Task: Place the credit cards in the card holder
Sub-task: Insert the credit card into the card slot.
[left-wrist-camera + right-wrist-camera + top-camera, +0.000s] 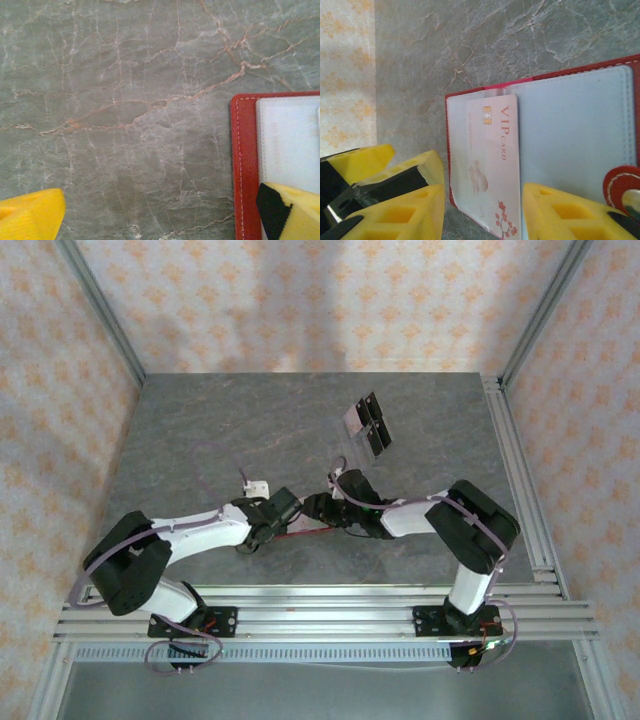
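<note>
The red card holder (570,125) lies open on the marble table, greyish inside up. A pale pink VIP credit card (492,160) rests on its left half, its top end at the sleeve's edge. My right gripper (482,200) stands open over that card, one yellow finger on each side, with small gaps to the card's long edges. My left gripper (162,220) is wide open beside the card holder (245,165), its right finger (295,210) over the holder's corner. From above, both grippers (283,512) (322,510) meet over a red sliver of the holder (300,531). More credit cards (365,425) lie farther back.
A small white cable mount sits on my left arm, just behind the left gripper. The holder's red clasp tab (620,185) sticks out by my right finger. Aluminium rails (520,470) run along the table's right side. Patterned walls enclose the table.
</note>
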`<move>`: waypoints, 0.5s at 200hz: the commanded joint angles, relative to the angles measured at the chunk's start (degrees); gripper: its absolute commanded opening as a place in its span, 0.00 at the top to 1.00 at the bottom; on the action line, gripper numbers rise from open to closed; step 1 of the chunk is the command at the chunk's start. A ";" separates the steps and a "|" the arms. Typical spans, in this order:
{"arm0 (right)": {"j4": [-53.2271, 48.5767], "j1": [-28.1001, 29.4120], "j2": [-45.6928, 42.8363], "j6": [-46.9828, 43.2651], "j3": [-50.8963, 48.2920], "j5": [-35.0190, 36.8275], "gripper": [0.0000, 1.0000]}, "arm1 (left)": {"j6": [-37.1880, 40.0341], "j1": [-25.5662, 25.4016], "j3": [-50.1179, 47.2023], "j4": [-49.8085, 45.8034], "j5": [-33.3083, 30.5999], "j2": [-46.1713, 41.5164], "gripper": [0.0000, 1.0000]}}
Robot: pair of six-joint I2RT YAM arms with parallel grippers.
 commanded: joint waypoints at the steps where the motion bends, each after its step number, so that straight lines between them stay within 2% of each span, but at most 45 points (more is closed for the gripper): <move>1: -9.91 -0.17 -2.78 -4.35 3.13 1.94 0.55 | -1.09 1.25 1.26 -4.09 -3.05 -2.50 0.00; 24: -19.14 -0.09 -2.91 -7.75 7.22 3.63 0.59 | -0.82 2.22 0.64 -4.58 -3.11 -3.23 0.00; 58: -31.26 0.34 -0.96 -12.92 13.73 6.96 0.86 | -0.59 3.32 -1.75 -3.59 -3.10 -3.37 0.00; 100: -39.39 1.97 3.12 -17.24 20.03 9.50 0.91 | -0.88 3.90 -3.97 -1.69 -3.02 -2.21 0.00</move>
